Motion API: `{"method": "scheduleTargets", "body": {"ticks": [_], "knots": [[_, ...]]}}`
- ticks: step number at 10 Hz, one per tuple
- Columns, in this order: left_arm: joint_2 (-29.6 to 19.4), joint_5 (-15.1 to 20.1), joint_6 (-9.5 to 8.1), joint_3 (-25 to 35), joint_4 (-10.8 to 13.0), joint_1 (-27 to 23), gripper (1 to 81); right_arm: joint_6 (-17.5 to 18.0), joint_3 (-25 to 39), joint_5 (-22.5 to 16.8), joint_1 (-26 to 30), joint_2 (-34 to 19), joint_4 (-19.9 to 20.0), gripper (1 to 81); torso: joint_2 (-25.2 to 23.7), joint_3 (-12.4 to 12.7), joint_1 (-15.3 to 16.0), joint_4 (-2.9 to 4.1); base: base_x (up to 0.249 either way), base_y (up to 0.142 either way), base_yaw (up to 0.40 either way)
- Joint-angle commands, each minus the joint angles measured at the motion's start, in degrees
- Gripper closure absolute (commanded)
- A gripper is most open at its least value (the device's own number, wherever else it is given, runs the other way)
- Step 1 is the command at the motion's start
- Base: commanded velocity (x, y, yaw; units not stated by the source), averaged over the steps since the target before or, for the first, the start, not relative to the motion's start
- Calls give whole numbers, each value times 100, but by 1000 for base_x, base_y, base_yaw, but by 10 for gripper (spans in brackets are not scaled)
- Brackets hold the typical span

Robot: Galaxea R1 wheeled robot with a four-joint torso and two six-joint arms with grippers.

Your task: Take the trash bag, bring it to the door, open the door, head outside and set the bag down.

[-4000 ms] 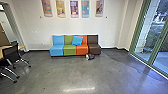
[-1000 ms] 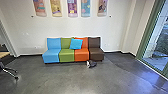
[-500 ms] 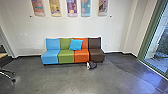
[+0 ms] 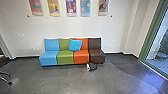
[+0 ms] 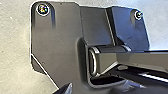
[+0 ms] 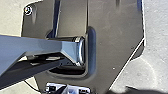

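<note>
A small dark bag with a white patch, which looks like the trash bag, lies on the floor close to the front of the sofa's brown seat. At the right of the head view stands a glass panel in a green frame; whether it is the door I cannot tell. In the left wrist view, a dark pointed bit of my left gripper shows low down. Dark shapes at the lower edge of the right wrist view may be part of my right gripper.
A sofa of blue, green, orange and brown seats stands against the white wall, a blue cushion on it. Part of a chair's base is at the left edge. Grey floor stretches before the sofa.
The camera has moved closer to the sofa, which looks larger. The chair and table at the left have mostly slipped out of sight, and less of the glass shows.
</note>
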Motion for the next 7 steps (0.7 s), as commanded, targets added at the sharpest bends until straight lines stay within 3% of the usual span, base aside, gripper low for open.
{"method": "scheduleTargets", "body": {"ticks": [1, 7], "knots": [[-11, 303, 31, 41, -9, -271, 10, -76, 57, -350, 237, 39, -42, 10, 0, 0, 0, 0, 170, 0, 0], [-19, 303, 23, 41, -26, -271, 10, -76, 65, -350, 245, 39, -51, 10, 7, -2, 9, 0, 171, 0, 0]]}}
